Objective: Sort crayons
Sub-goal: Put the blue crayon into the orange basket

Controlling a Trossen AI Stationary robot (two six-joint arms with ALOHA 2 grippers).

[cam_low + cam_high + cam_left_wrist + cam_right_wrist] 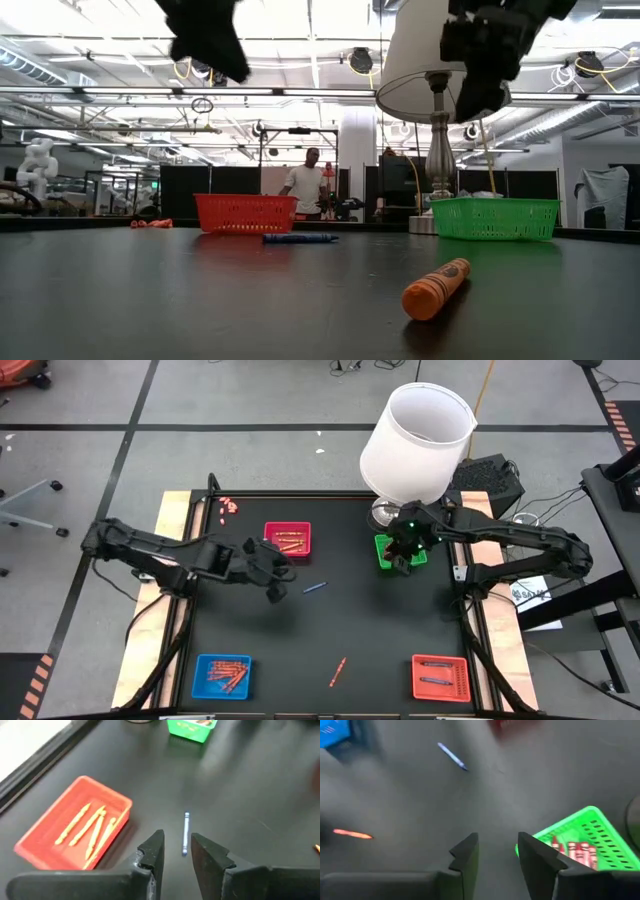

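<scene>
Orange crayon [436, 288], label unreadable.

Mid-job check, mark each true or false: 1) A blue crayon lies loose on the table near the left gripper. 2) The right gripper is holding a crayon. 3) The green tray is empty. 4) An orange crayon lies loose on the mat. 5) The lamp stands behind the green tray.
1) True: the blue crayon lies ahead of the left gripper.
2) False: the right gripper is open, nothing between its fingers.
3) False: the green tray holds crayons.
4) True: the orange crayon.
5) True: the lamp.
</scene>
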